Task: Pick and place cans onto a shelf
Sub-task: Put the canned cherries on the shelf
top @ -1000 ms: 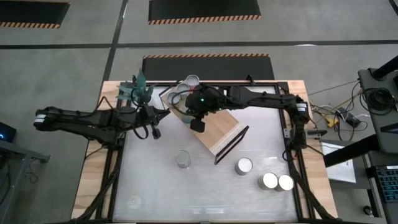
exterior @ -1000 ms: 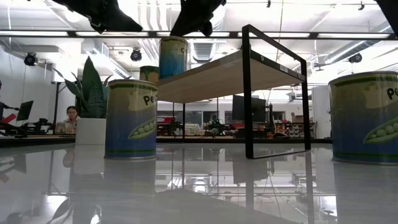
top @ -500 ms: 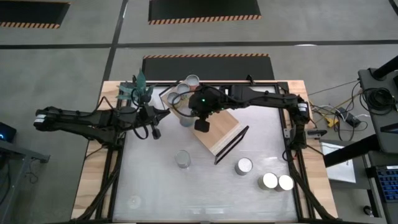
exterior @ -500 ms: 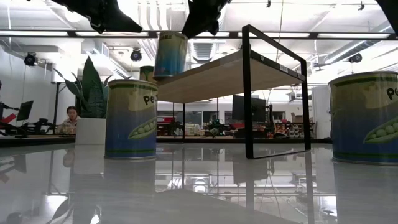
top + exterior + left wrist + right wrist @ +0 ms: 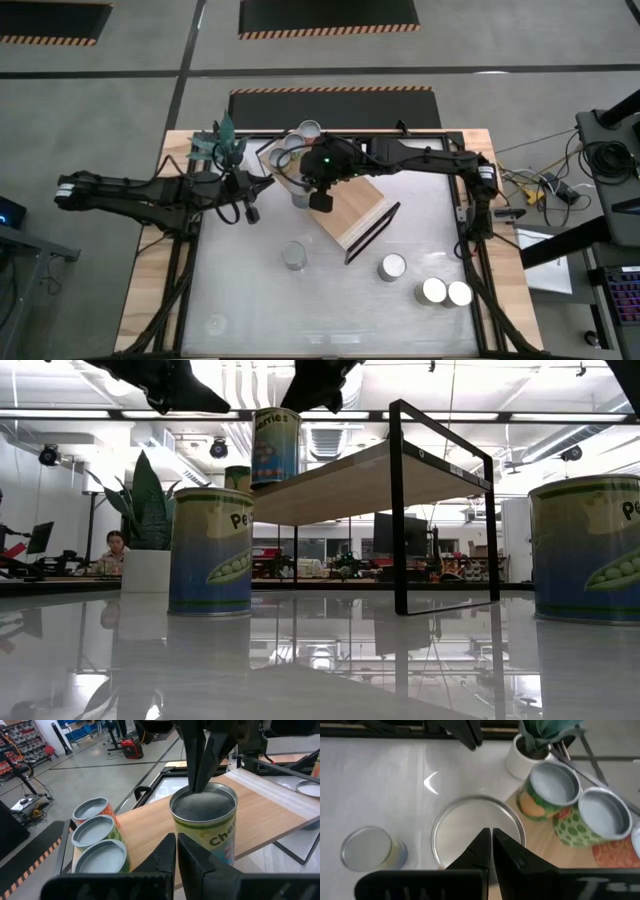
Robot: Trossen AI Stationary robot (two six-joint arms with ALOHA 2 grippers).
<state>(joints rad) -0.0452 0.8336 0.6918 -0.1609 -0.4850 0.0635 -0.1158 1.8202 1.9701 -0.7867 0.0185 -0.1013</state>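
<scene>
Where shelf edge ends, right tool pressed together above can; left tool pressed together, apart.

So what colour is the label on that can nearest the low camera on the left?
Blue with green peas, on the can; low view shows it best.

White pot with green plant at table's far left corner, by the white tabletop. Person seated in the room behind, left in low view. Hazard-striped black mats on floor; cables right of table.
</scene>
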